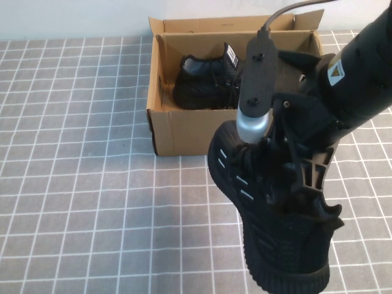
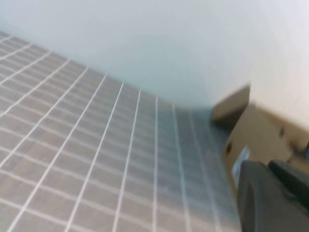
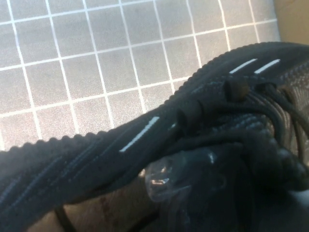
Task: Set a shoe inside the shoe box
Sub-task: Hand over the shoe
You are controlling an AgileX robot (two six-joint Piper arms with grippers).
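Note:
My right gripper [image 1: 295,176] is shut on a black knit shoe [image 1: 278,239] at its laced top. It holds the shoe off the tiled table, heel toward the camera, just in front of the open cardboard shoe box [image 1: 184,130]. A second black shoe [image 1: 205,82] lies inside the box. In the right wrist view the held shoe [image 3: 96,154] fills the frame, with its laces [image 3: 241,92] close by. My left gripper [image 2: 273,198] shows only in the left wrist view, as a dark shape beside the box's outer wall [image 2: 263,137]; it is out of the high view.
The table is covered with a grey cloth with a white grid [image 1: 73,184]. A pale wall stands behind the box. The box's flaps [image 1: 162,26] stand open at the back corners. A corner of the box shows in the right wrist view [image 3: 294,19].

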